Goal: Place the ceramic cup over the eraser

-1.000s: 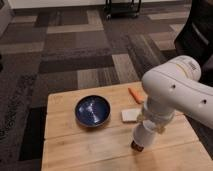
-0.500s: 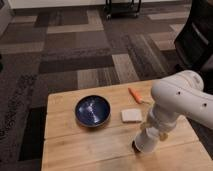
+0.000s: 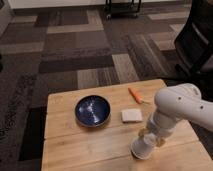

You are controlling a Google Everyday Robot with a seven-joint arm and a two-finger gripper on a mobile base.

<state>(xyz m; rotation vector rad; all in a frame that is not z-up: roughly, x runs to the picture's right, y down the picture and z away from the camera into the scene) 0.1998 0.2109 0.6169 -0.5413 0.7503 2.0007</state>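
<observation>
The white ceramic cup [image 3: 143,148] hangs over the front right of the wooden table [image 3: 80,145], its base well above the tabletop. My gripper [image 3: 150,138] comes down from the white arm [image 3: 182,107] and is shut on the cup from above. The eraser is hidden; I see no dark block beside the cup.
A dark blue bowl [image 3: 93,110] sits at the table's middle left. A flat white block [image 3: 131,115] lies just behind the cup. An orange carrot-like piece [image 3: 135,95] lies at the back right. A black office chair [image 3: 197,37] stands at the far right on the carpet.
The arm has lowered the cup toward the tabletop. A dark block seen under the gripper one second ago no longer shows.
</observation>
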